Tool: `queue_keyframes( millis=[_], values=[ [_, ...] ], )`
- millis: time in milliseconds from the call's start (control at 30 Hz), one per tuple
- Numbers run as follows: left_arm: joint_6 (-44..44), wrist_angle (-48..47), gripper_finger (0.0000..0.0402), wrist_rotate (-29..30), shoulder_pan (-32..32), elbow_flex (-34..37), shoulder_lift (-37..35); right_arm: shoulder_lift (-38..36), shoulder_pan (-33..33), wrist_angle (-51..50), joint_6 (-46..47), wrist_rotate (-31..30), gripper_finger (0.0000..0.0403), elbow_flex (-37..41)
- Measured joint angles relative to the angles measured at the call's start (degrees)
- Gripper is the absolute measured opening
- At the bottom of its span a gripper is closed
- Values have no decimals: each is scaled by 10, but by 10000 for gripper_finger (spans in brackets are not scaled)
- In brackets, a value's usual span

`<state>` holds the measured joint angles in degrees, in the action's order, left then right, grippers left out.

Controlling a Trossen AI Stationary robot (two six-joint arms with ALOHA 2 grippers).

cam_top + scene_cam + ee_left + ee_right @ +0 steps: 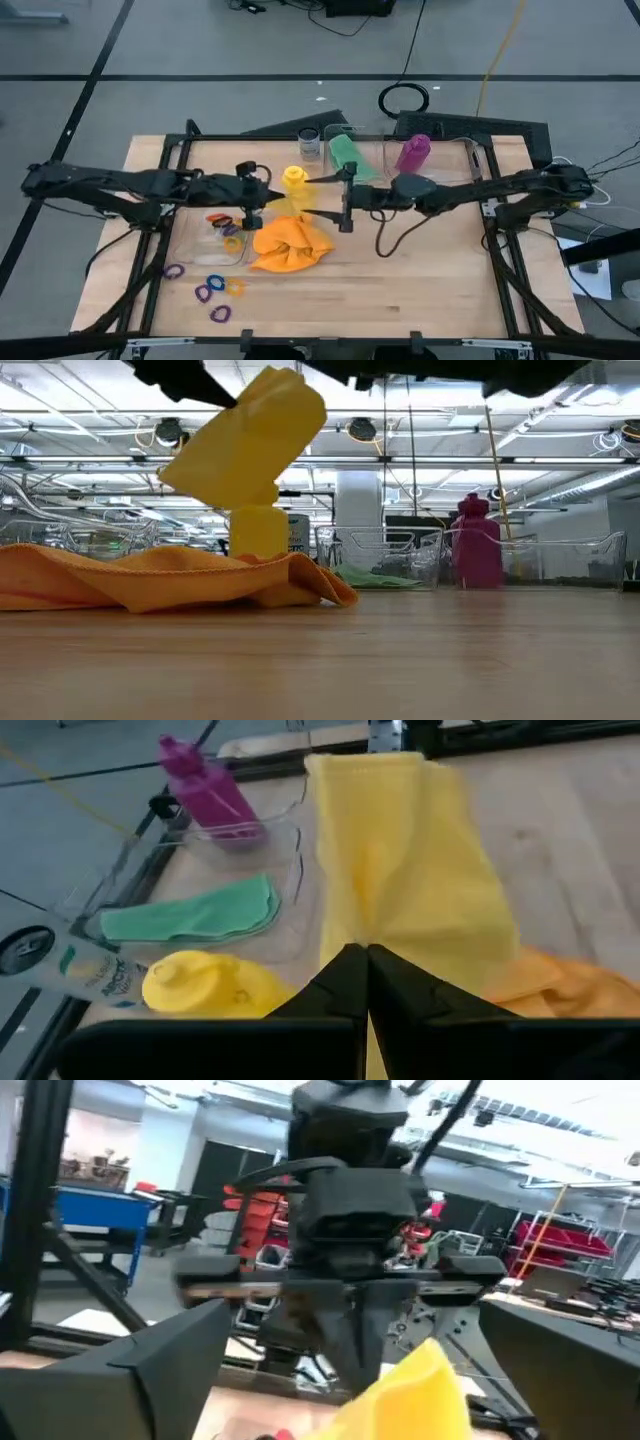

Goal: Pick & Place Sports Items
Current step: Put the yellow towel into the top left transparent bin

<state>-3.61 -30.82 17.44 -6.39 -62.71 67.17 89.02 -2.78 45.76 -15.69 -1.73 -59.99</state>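
At the centre of the high view three cloths could be counted: an orange cloth [290, 245] heaped on the wooden table [420, 290], a green cloth [347, 155] lying in a clear box [375, 160] toward the top of the frame, and a yellow cloth [300, 200] held up between the two arms. Two bottles showed, a yellow bottle [293, 178] just above the yellow cloth and a purple bottle [413, 152] standing in a second clear box [455, 160] to the right. Several coloured rings [215, 290] lay scattered at the lower left of the table, with more in a clear box [222, 228] beside the orange cloth; their exact number could not be told.

The left gripper [365, 960] had its fingers pressed together, pinching the yellow cloth [405, 870], which hung clear of the table. The right gripper [345, 200] stood with its fingers spread wide, close to the cloth, holding nothing.

The low view showed the yellow cloth [245, 445] raised above the orange cloth [160, 575], which the overhead view could not make plain. The right wrist view showed the left gripper [350, 1330] head-on above a corner of the yellow cloth [425, 1400].
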Motion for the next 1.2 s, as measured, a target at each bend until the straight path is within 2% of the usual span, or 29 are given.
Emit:
queue_keyframes(
  millis=[167, 367, 667, 900, 1033, 1200],
  values=[
    [-8, 5, 0, 40, -10, 0, 33, 12, 6, -21, -3, -10, 330, -20],
    [-19, 17, 0, 51, -13, 0, 49, 12, 7, -73, -33, -88, 321, -22],
    [-48, 55, 0, 54, -25, 0, 47, 12, 24, -147, 3, -88, 313, -22],
    [-57, 54, 0, 134, -44, 0, 48, 12, 35, -217, 20, -88, 313, -22],
    [-64, 54, 0, 142, -50, 0, 47, 12, 35, -232, 31, -91, 311, -22],
    [-62, 50, 0, 143, -50, 0, 47, 12, 35, -233, 33, -91, 279, -22]
  ],
)
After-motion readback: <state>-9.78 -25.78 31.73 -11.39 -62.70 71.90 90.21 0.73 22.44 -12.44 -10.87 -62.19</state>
